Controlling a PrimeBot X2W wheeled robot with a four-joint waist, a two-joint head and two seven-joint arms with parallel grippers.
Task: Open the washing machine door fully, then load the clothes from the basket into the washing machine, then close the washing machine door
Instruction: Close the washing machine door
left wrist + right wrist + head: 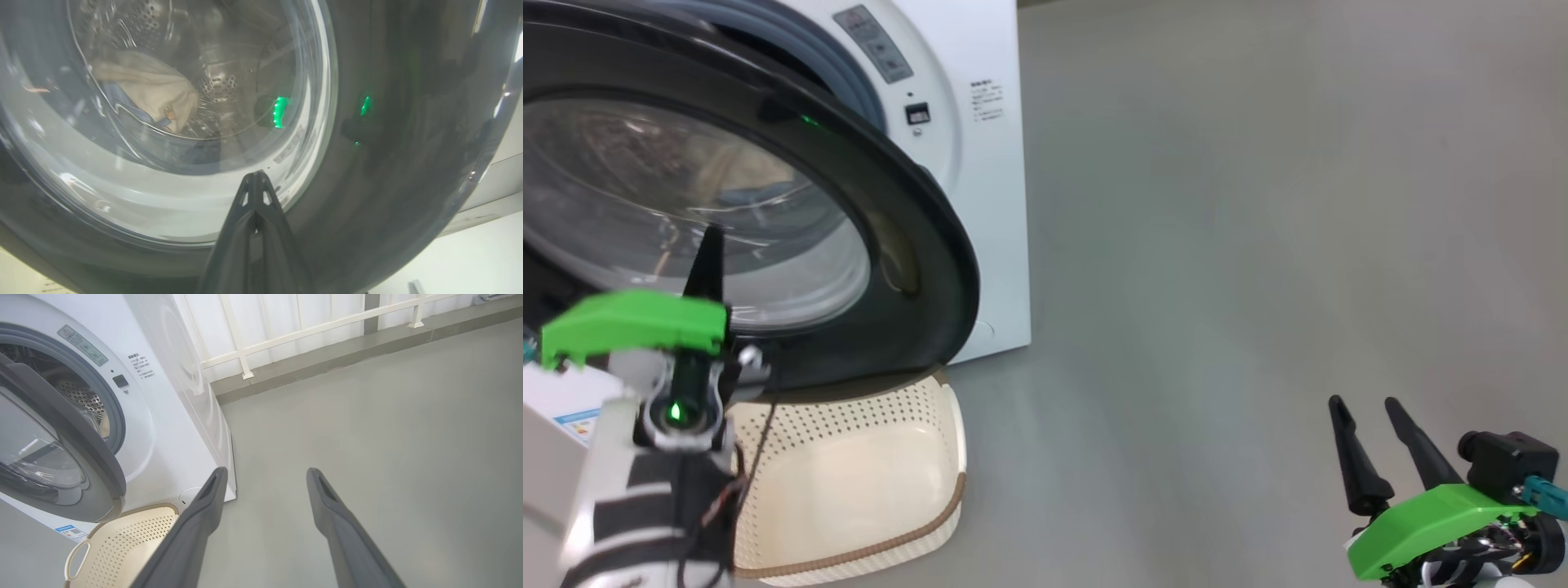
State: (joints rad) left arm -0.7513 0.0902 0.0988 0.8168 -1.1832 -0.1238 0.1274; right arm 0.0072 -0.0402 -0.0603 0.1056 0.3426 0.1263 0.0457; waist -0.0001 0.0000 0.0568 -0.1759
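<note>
The washing machine is white, and its door with the glossy black rim stands partly swung toward the opening. My left gripper is shut with nothing in it, its tip close against the outer face of the door's glass. Through the glass I see the clothes in the steel drum: a cream garment over a light blue one. The cream basket sits on the floor under the door with nothing inside. My right gripper hangs open over the floor at the right, fingers apart.
Grey floor stretches to the right of the machine. A white railing runs along the far wall. The basket's handle and the machine's blue label sticker lie below the door's rim.
</note>
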